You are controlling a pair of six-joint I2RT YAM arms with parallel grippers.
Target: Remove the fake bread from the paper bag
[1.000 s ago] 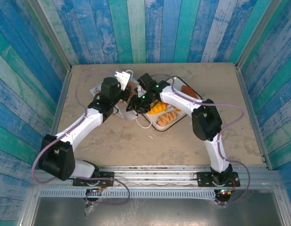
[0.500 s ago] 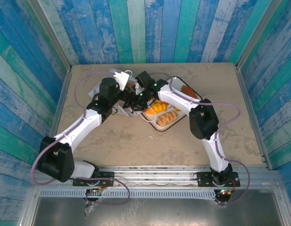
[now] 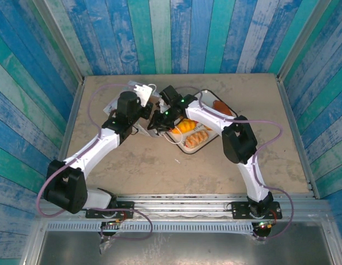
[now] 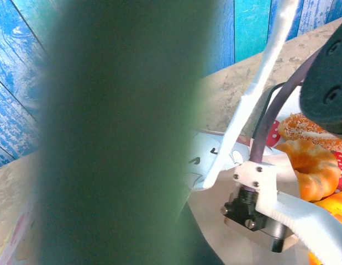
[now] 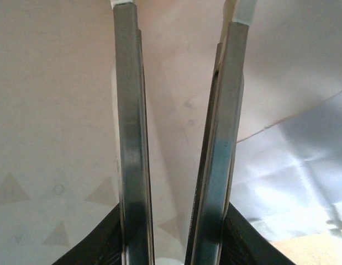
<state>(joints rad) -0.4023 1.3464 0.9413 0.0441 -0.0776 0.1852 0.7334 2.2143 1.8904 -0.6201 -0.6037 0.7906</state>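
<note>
Paper bag (image 5: pixel 54 110) one, tray (image 3: pixel 188 147) one, bread pieces (image 3: pixel 196 138) at least three.

The paper bag (image 5: pixel 54 99) is white and crinkly. Pale little triangles show through its side. One thin white handle (image 4: pixel 270 61) runs up in a slanted line. The fake bread (image 3: pixel 185 126) lies out on the white tray (image 3: pixel 210 94) just beside the bag: a shiny orange croissant (image 4: pixel 311 168), a braided roll (image 3: pixel 197 138) and a brown loaf (image 3: pixel 220 105).

Glossy fake bread (image 4: pixel 311 171), matt creased paper bag (image 5: pixel 303 165), smooth dull-metal right gripper (image 5: pixel 183 14).
</note>
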